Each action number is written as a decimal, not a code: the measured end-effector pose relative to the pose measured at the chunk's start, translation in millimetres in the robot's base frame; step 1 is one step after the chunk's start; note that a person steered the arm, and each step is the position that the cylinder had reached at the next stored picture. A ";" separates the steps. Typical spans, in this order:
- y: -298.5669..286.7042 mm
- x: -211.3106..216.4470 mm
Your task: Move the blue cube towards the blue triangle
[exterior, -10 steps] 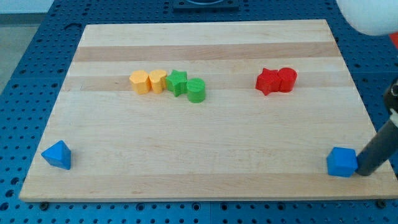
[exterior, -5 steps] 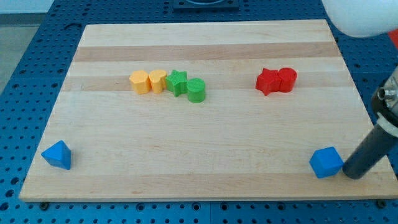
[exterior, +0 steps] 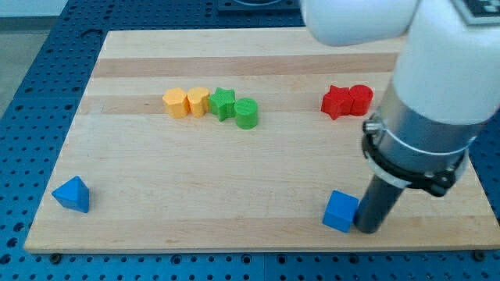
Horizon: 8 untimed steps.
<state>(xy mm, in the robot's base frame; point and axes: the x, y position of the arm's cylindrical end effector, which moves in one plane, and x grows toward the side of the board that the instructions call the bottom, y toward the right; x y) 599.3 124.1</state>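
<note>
- We see my tip point(exterior: 368, 229) resting on the wooden board point(exterior: 250, 172) near the view's bottom edge, right of centre.
- The tip touches the right side of the blue cube point(exterior: 341, 211), which sits just to its left, close to the board's bottom edge.
- There is no gripper on this arm, only a straight dark rod point(exterior: 378, 204); it holds nothing and merely leans against the cube's side.
- The blue triangle point(exterior: 73, 194) lies at the view's bottom left corner of the board, well apart from the cube, with bare wood between them.
- In the upper left part of the board we find a row of four blocks touching one another: an orange block point(exterior: 175, 102), a second orange block point(exterior: 198, 101), a green star-shaped block point(exterior: 223, 102) and a green cylinder point(exterior: 247, 113) slightly lower at the row's right end.
- To the view's upper right, two red blocks sit side by side and touching: the left red block point(exterior: 337, 101) has a jagged outline, and the right red block point(exterior: 360, 99) looks rounded.
- The arm's large white and grey body point(exterior: 426, 117) fills the view's upper right and hides part of the board's right edge.
</note>
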 end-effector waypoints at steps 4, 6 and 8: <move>-81.2 -32.3; -121.6 -32.3; -187.3 -28.3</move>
<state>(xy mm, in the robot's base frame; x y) 571.0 -63.2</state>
